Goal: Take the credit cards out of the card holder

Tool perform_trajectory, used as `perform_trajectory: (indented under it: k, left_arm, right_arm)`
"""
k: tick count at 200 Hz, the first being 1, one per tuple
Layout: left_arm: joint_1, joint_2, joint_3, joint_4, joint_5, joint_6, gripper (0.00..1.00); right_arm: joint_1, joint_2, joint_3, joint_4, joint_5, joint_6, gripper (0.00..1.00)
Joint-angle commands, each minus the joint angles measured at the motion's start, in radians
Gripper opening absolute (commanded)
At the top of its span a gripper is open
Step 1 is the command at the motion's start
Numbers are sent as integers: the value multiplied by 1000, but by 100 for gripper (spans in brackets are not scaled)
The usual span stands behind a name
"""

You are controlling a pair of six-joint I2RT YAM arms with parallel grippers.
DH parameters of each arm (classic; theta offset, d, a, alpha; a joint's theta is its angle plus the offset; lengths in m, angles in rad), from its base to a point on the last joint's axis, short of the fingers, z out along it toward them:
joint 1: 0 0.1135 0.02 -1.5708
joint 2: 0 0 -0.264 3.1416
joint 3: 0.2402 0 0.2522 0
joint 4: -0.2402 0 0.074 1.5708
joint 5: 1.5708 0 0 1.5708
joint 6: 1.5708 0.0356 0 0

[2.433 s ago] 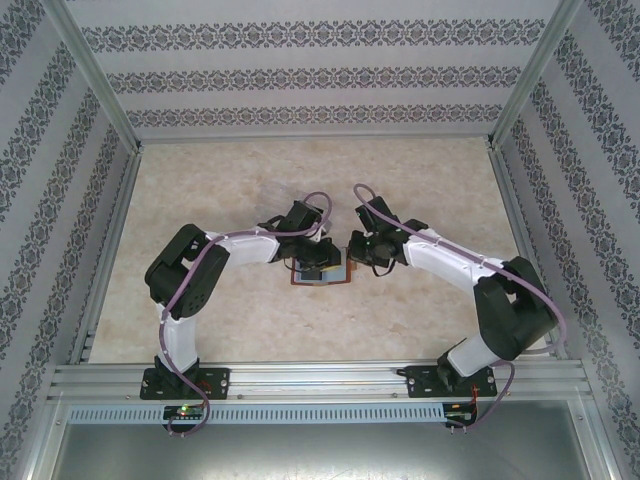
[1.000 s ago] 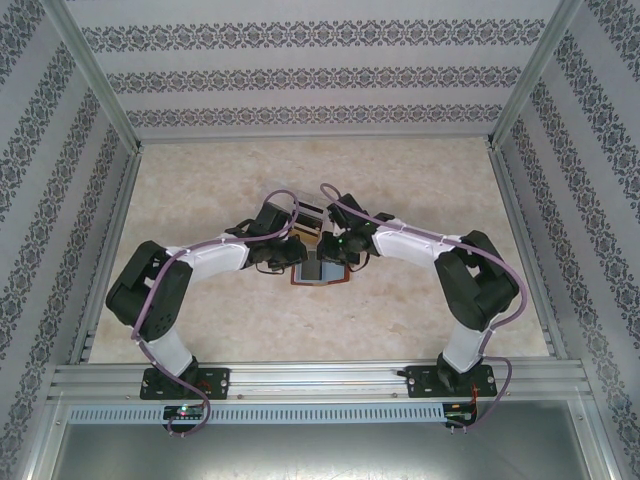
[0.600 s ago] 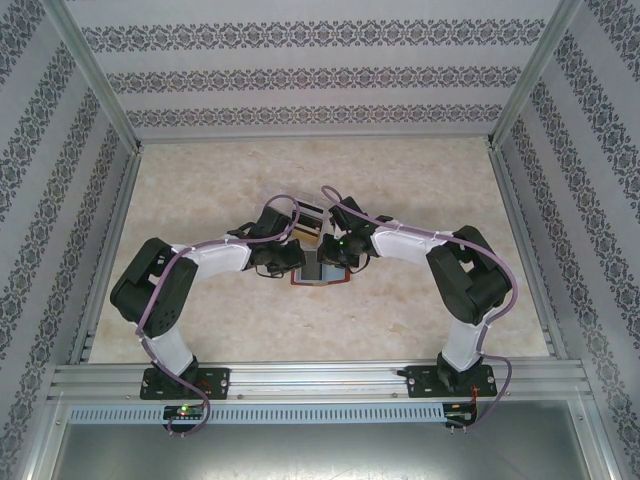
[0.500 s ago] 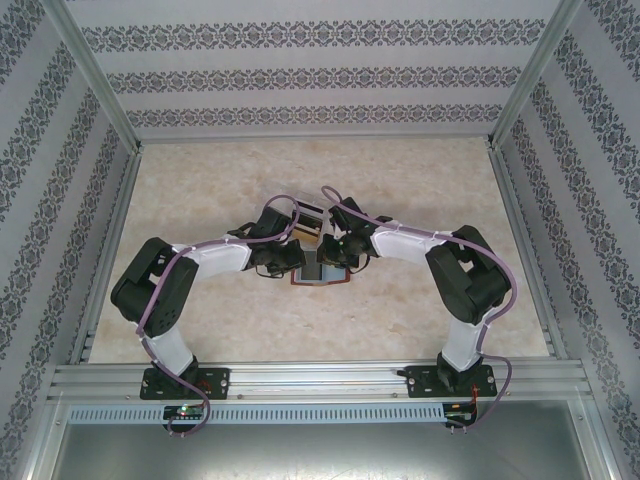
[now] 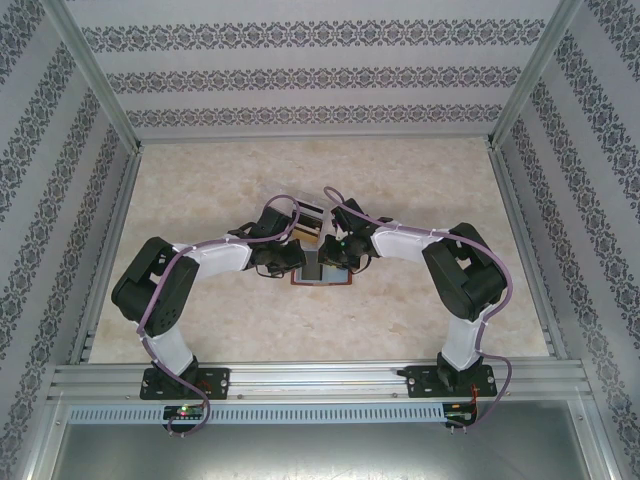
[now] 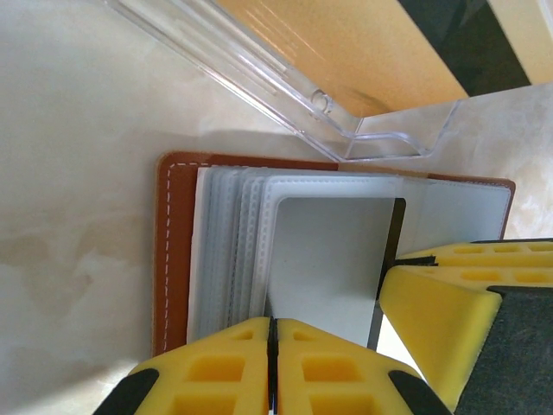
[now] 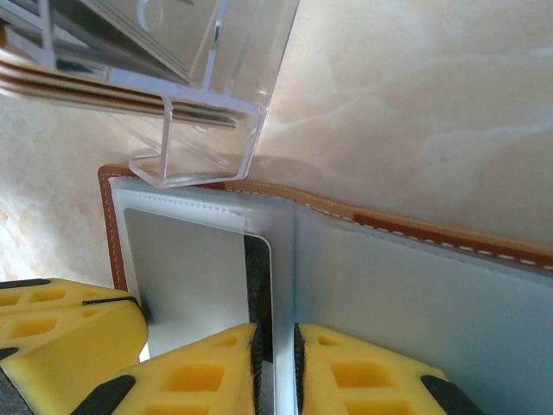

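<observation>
Two hands had shifted left over the last couple of seconds and stayed close together above the brown leather card holder point(image 5: 322, 282), which lay open near the middle of the beige marbled tabletop point(image 5: 200, 200). The left hand point(image 6: 271, 346) was shut tight at the near edge of the clear plastic sleeves point(image 6: 229, 251) (whether it pinched one I could not tell). The right hand point(image 7: 275, 350) stood almost closed, seemingly nipping the dark-striped edge of a white credit card point(image 7: 186, 268) that sat in its pocket. The pull looked ready but not done. A clear plastic box point(image 7: 207, 104) holding tan cards point(image 6: 346, 43) sat right against the holder's far edge, crowding any slide that way.
</observation>
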Motion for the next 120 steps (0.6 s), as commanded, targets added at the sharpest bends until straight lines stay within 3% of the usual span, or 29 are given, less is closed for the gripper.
perform_trajectory:
  k: [1, 61, 120]
  left_arm:
    - [5, 43, -4, -54, -19, -12, 10]
    - [5, 52, -9, -56, -16, -21, 10]
    - [5, 32, -9, -55, -21, -15, 12]
  right_arm:
    - [-4, 20, -19, 30, -32, 18, 20]
    - [-11, 15, -46, 97, -76, 23, 17]
    - [-25, -20, -71, 95, -58, 8, 6]
